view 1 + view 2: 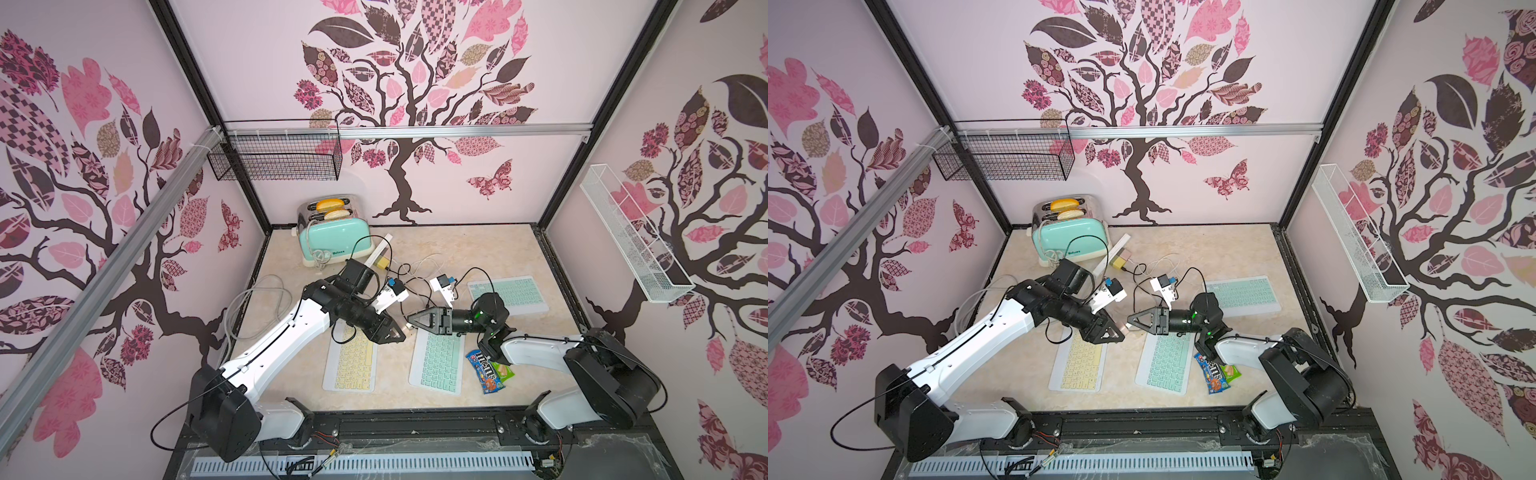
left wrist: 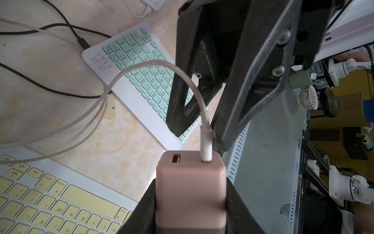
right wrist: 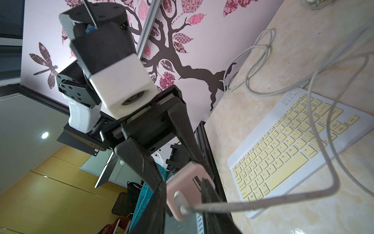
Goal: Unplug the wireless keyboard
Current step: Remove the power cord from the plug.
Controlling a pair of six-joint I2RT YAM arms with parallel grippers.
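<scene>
My left gripper (image 2: 191,202) is shut on a pink charger block (image 2: 190,188), held above the table between a yellow keyboard (image 1: 351,365) and a mint-green keyboard (image 1: 438,363). A white cable's plug (image 2: 206,145) sits in the block's face. Its cord (image 2: 141,64) loops down toward the yellow keyboard (image 3: 293,145); the far end is hidden. My right gripper (image 3: 183,188) faces the left one, jaws narrowly open on either side of the plug (image 3: 180,199), with a small gap on each side. In both top views the two grippers (image 1: 401,330) (image 1: 1128,323) meet tip to tip.
A black cable (image 2: 81,41) is plugged into the green keyboard (image 2: 141,66). A second green keyboard (image 1: 509,293) lies at the back right. A mint toaster (image 1: 332,237), a white power strip, a yellow adapter, loose cables and a candy bag (image 1: 486,370) are on the table.
</scene>
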